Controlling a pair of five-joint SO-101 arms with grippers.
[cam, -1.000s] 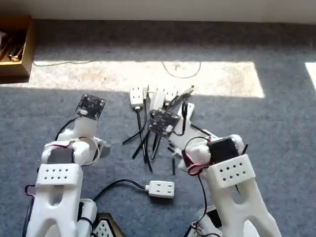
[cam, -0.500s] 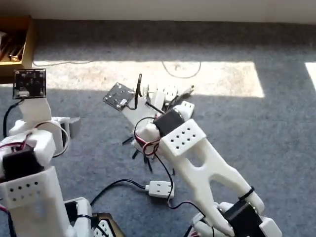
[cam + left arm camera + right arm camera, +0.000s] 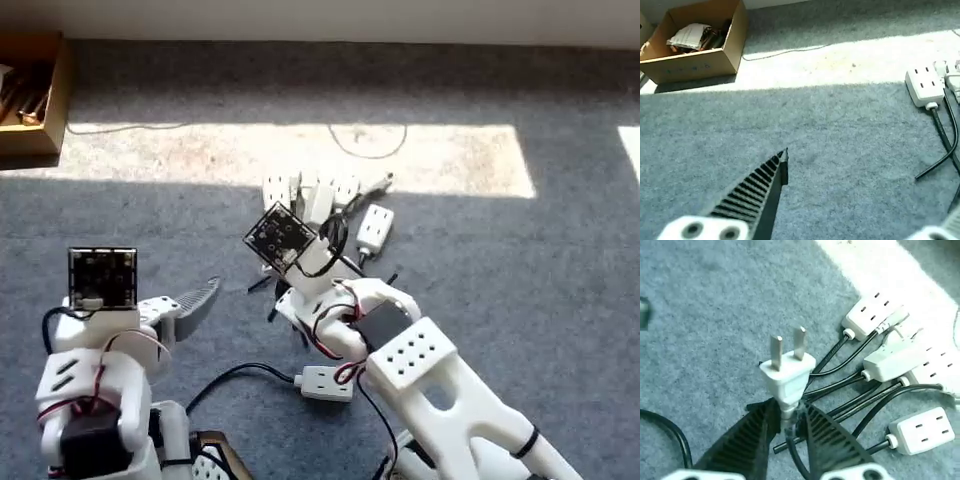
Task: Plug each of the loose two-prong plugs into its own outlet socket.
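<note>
High view: two arms stand over grey carpet point(image 3: 560, 300). The left gripper point(image 3: 192, 300) hangs high at the left, well apart from the sockets. The right arm point(image 3: 420, 370) stretches to the middle, its wrist board above a tangle of black cords point(image 3: 290, 290). I count five white outlet sockets point(image 3: 276, 192): three bunched at the edge of the sunlit strip, one just beside them on the right, and one alone near the arm bases with its cord curling off. One cardboard box point(image 3: 35, 110) sits in the far left corner.

Left wrist view: one ribbed black finger point(image 3: 759, 189) points over the carpet with a wide gap beside it, so this pincer stands open and holds nothing. Two sockets lie at the far side, one whole and one cut by the edge. The box holds papers.

Right wrist view: the right gripper point(image 3: 787, 412) is clamped on one white two-prong plug point(image 3: 787, 374), its prongs pointing away from the fingers, near but apart from four sockets, each on a black cord
</note>
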